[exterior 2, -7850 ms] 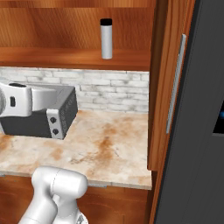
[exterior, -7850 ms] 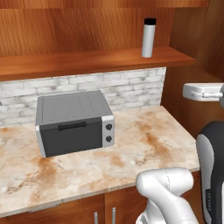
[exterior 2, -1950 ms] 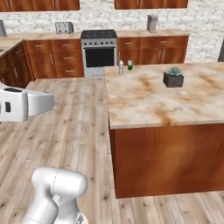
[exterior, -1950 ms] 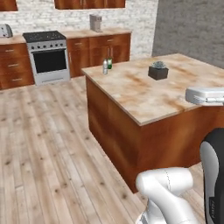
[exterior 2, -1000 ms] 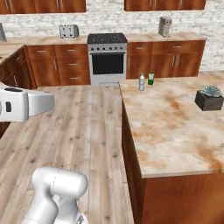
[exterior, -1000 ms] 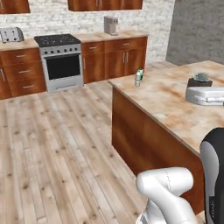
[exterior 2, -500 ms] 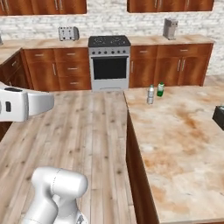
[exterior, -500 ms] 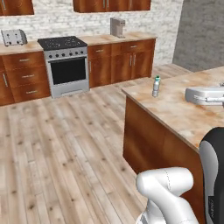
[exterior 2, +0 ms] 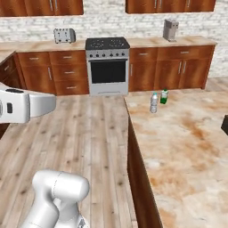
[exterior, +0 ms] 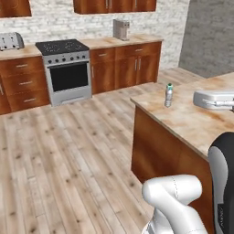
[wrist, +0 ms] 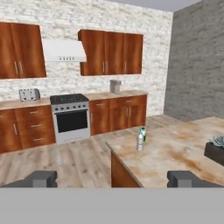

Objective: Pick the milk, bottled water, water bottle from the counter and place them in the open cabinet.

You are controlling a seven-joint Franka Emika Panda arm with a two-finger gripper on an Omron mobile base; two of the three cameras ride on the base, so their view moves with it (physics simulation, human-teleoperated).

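Note:
The bottled water [exterior 2: 154, 102], clear with a pale label, stands near the corner of the marble island counter [exterior 2: 187, 147]. The green-and-white milk [exterior 2: 164, 96] stands just behind it, close beside. In the hand view the bottled water [wrist: 139, 142] and the milk [wrist: 143, 133] are well ahead, right of centre, on the counter [wrist: 175, 153]. My gripper [wrist: 113, 178] is open with nothing between its fingers, far short of both. From the left base the milk [exterior: 170, 86] peeks over the bottled water [exterior: 168, 97]. The water bottle and the open cabinet are out of view.
A stove [exterior 2: 108, 67] sits in the far run of low cupboards, with a toaster [exterior 2: 64, 35] and a silver appliance [exterior 2: 170, 30] on that top. A potted plant [wrist: 215, 149] stands on the island's right. Open wood floor [exterior: 68, 151] lies left of the island.
The base has driven and turned: both base views swung from the wall shelf with the silver bottle to the island, whose corner with the two small items shifted across the views. The arm's pose looks unchanged.

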